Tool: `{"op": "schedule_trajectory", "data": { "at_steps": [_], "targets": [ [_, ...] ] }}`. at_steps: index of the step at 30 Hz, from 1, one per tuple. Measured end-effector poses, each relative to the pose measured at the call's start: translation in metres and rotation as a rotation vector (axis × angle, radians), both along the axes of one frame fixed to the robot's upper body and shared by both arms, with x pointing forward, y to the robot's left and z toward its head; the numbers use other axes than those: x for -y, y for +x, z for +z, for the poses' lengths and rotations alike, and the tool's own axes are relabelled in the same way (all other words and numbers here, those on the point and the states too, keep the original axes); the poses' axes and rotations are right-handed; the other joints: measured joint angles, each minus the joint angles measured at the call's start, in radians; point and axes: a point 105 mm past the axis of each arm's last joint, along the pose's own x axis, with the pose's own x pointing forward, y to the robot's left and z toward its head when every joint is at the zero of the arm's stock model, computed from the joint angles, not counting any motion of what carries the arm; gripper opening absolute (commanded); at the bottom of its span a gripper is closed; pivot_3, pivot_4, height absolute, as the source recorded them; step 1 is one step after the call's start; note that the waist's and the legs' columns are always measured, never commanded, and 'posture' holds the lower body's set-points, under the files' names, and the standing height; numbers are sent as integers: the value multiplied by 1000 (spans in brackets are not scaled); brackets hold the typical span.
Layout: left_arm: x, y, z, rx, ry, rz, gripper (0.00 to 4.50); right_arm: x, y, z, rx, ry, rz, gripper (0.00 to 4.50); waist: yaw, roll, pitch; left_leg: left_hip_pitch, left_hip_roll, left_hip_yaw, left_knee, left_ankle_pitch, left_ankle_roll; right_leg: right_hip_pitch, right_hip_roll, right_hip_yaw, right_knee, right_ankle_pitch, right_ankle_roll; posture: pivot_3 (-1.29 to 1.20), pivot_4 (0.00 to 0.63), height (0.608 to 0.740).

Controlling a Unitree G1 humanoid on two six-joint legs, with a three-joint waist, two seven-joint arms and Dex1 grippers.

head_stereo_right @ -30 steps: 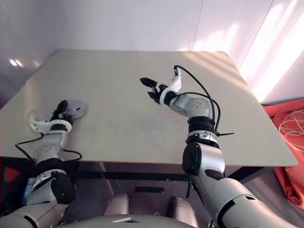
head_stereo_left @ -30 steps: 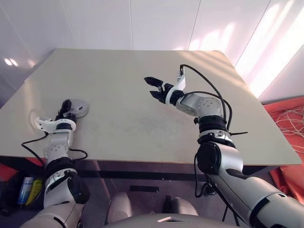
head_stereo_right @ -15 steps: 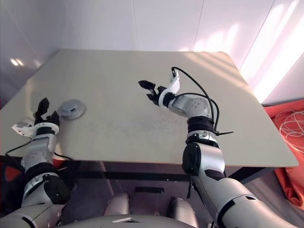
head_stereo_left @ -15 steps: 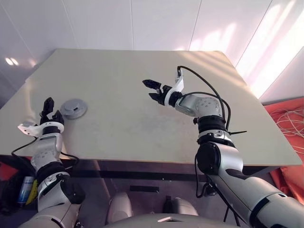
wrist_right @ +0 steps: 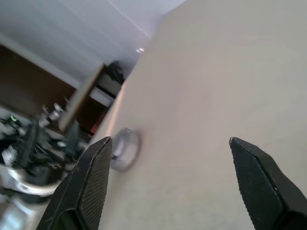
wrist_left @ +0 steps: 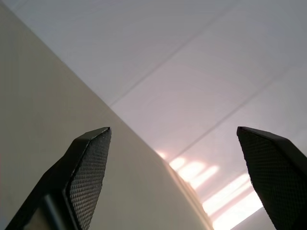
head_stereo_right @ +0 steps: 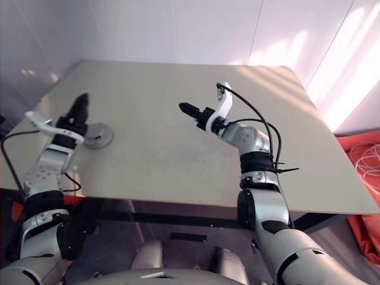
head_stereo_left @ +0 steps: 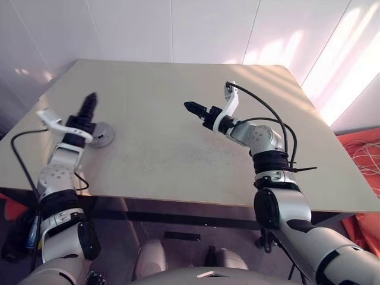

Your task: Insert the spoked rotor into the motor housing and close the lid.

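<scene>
The motor housing (head_stereo_left: 102,135) lies flat on the beige bench (head_stereo_left: 178,142), near the bench's left edge. It appears as a closed grey disc: the lid (head_stereo_right: 97,135) seems to sit down on top of it, though the head views are too coarse to confirm the seam. In the right wrist view the same grey disc (wrist_right: 125,149) sits on the bench surface well beyond the fingers.

The left gripper (head_stereo_left: 89,105) hangs above the bench just beside the housing, on its left side, and is not in contact with it. Its jaws are spread wide and hold nothing; in the left wrist view the two textured black fingers (wrist_left: 88,177) stand far apart, with the bench edge and the white wall between them.

The right gripper (head_stereo_left: 193,108) is raised over the middle of the bench, pointing toward the robot's left, well apart from the housing. Its jaws are likewise spread and empty, with only bare bench between the fingers (wrist_right: 91,184).
</scene>
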Motion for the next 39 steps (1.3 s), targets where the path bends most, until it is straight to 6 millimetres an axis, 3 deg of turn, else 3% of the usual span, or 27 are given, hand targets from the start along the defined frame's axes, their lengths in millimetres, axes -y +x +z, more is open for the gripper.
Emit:
{"op": "schedule_trajectory", "data": {
  "at_steps": [1,2,7,9,13,18,21,25,32,39],
  "targets": [
    [29,-3,-3,-2,100,-106,4450,14,-2,1,69,-73,9,4418,-1,0,0,0,-1,0,0,0,0,1,-1,1,-1,1,1,0,0,740],
    [42,-5,-7,-11,145,-157,4450,23,-3,1,100,-109,9,4418,-4,0,0,0,-1,1,0,0,0,1,0,1,-1,1,2,0,0,740],
    [90,-16,-37,-49,389,-317,4450,74,-16,5,290,-310,28,4418,-12,1,0,-1,0,1,0,0,0,0,4,1,0,2,4,0,0,740],
    [101,-19,-45,-30,483,-342,4450,82,-23,7,352,-356,52,4418,-16,1,0,-1,1,1,0,0,1,0,5,1,0,1,2,0,0,740],
    [109,-21,-54,55,658,-330,4450,85,-37,-15,409,-471,109,4418,-24,1,0,-1,0,1,2,0,2,1,5,1,0,0,0,0,0,740],
    [113,-24,-60,91,739,-334,4450,73,-57,-42,390,-422,158,4418,-29,1,0,-1,0,1,3,-1,5,1,3,2,1,0,-1,0,0,740],
    [120,-32,-66,89,737,-357,4450,70,-61,-40,408,-392,157,4418,-31,1,0,0,1,1,3,-1,6,1,2,2,1,0,-1,0,0,740],
    [129,-35,-60,118,728,-370,4450,70,-59,-36,428,-400,143,4418,-32,2,0,4,1,1,4,-1,7,4,2,2,1,0,-2,0,0,740],
    [130,-35,-61,115,725,-362,4484,72,-56,-25,460,-415,154,4459,-32,2,0,11,0,2,3,-2,7,10,3,2,0,0,-2,0,0,740],
    [127,-38,-69,81,723,-364,4484,76,-51,-31,461,-442,111,4459,-33,2,0,12,0,2,3,-2,8,10,2,2,0,0,-2,0,0,740]
  ]
}}
